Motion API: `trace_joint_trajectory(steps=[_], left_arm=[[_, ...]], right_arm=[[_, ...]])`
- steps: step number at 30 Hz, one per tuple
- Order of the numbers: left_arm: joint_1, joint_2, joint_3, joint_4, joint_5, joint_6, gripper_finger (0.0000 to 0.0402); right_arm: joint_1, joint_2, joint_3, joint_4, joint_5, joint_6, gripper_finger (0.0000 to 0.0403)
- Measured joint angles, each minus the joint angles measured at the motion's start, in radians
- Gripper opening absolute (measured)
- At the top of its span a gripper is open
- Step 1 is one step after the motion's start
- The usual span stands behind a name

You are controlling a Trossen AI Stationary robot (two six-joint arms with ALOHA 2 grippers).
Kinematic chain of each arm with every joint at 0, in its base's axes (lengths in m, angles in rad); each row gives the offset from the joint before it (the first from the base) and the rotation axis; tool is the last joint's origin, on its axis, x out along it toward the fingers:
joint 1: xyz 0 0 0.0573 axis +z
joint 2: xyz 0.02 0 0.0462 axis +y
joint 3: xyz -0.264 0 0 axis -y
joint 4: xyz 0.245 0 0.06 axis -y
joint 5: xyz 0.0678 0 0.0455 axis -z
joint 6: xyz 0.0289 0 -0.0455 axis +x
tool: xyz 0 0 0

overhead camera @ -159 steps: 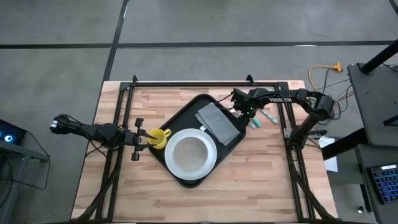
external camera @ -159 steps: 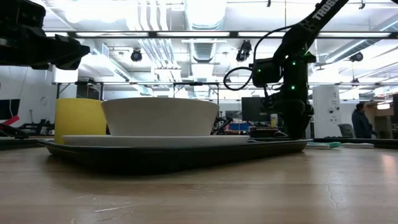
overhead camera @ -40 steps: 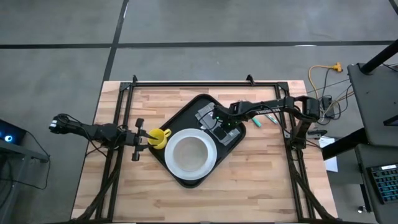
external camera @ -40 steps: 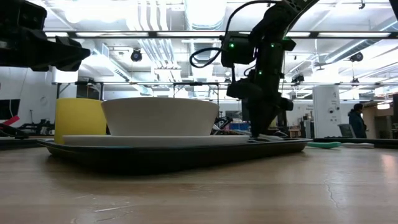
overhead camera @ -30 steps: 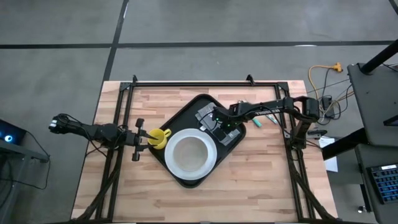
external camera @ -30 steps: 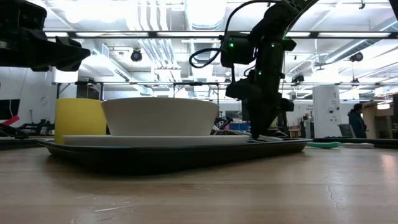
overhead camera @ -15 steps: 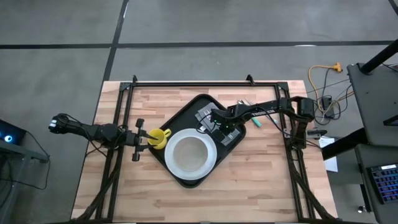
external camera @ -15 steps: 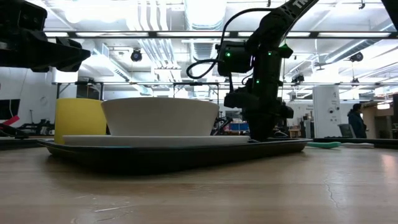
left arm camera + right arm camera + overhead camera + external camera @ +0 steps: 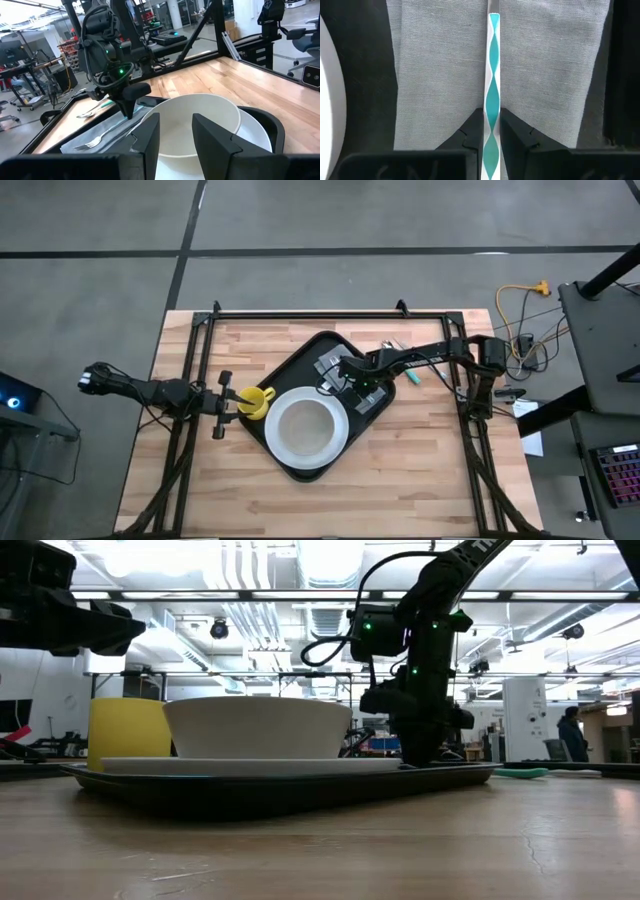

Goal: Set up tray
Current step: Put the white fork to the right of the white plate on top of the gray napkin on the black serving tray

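Observation:
The black tray lies slantwise mid-table. On it are a white plate with a white bowl, a yellow mug and a grey napkin. My right gripper points down over the napkin, shut on a fork with a teal-patterned handle. The fork's tines lie on the napkin. My left gripper is open and empty. It hovers left of the mug and above it. My right gripper pinches the fork's handle between its two fingers, which come from above, pointing down, one on each long side. The fork lies flat along the napkin, its tined end resting on the cloth.
More teal-handled cutlery lies on the wooden table right of the tray and shows in the low view. Black frame rails run along the table's far edge and sides. A person stands far off in the room.
My right gripper has gone a little toward the table's left and down over the napkin, now shut on the fork.

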Motion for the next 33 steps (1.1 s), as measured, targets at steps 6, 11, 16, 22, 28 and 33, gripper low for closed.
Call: trace_joint_trajectory(steps=[6, 11, 16, 22, 28, 33], left_arm=[[0.000, 0.001, 0.000, 0.000, 0.000, 0.000, 0.0101], [0.000, 0.001, 0.000, 0.000, 0.000, 0.000, 0.0101], [0.000, 0.001, 0.000, 0.000, 0.000, 0.000, 0.0101], [0.000, 0.001, 0.000, 0.000, 0.000, 0.000, 0.0101], [0.000, 0.001, 0.000, 0.000, 0.000, 0.000, 0.0101], [0.000, 0.001, 0.000, 0.000, 0.000, 0.000, 0.0101]], right_arm=[[0.000, 0.000, 0.000, 0.000, 0.012, 0.006, 0.0038], [0.000, -0.007, -0.001, -0.002, 0.016, 0.006, 0.0038], [0.004, -0.018, -0.003, -0.003, 0.020, -0.002, 0.0038], [0.004, -0.033, -0.003, -0.003, 0.046, -0.002, 0.0038], [0.004, -0.034, -0.002, -0.003, 0.056, 0.012, 0.0038], [0.003, -0.032, -0.008, -0.002, 0.065, 0.027, 0.0038]])
